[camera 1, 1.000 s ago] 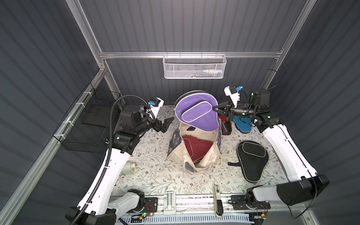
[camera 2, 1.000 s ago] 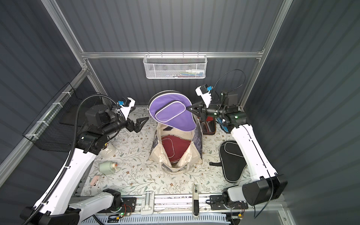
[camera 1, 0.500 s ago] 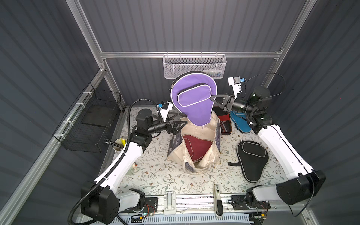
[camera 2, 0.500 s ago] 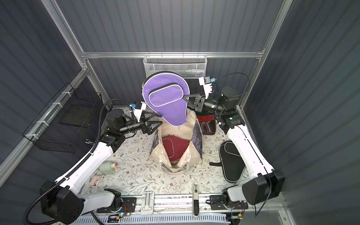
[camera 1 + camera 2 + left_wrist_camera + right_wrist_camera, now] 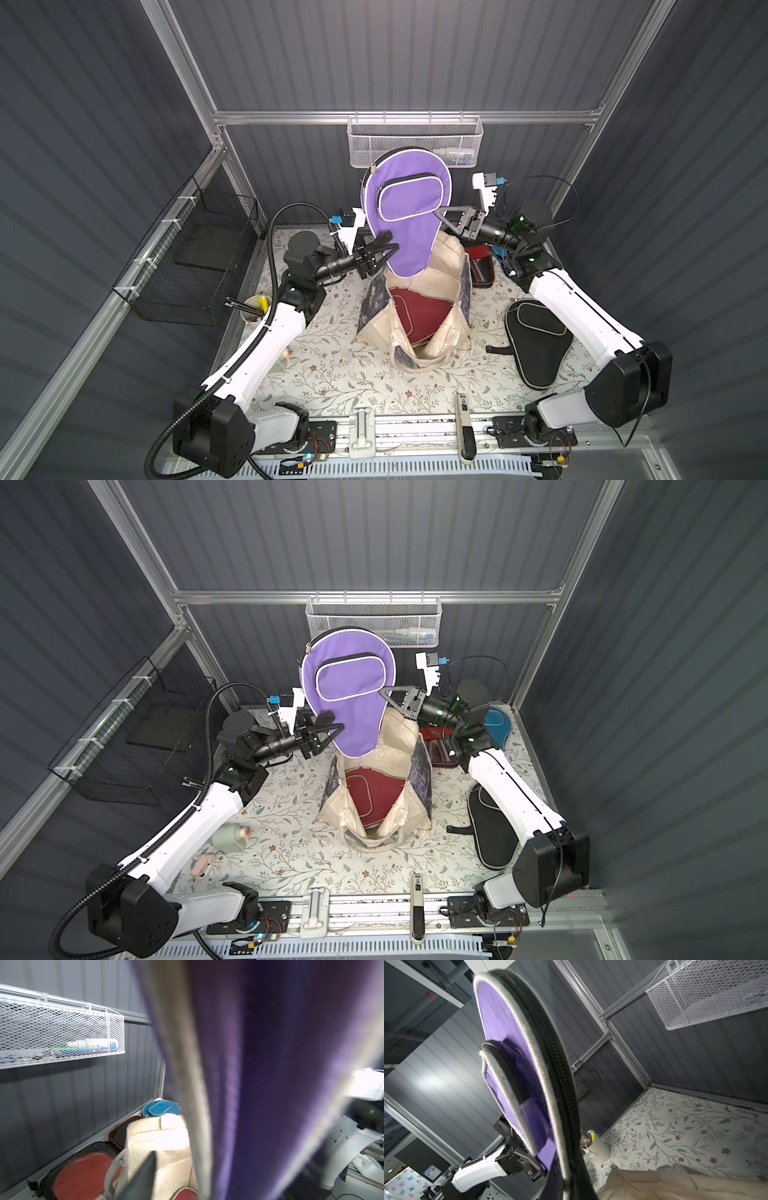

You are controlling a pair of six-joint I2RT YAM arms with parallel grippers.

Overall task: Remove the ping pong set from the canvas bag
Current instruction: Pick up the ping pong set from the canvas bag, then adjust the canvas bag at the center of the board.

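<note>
Open and away a second ago, the left pincer is closing on the narrow end of the purple cover, which the right pincer holds clamped above the canvas bag: a handover, probably.

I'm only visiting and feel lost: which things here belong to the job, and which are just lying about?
Part of the job: purple cover, canvas bag.
Just lying about: maroon cover, black cover, blue cover, red-and-black case, white wire basket, black wire basket, cup of pens, green bottle.
</note>
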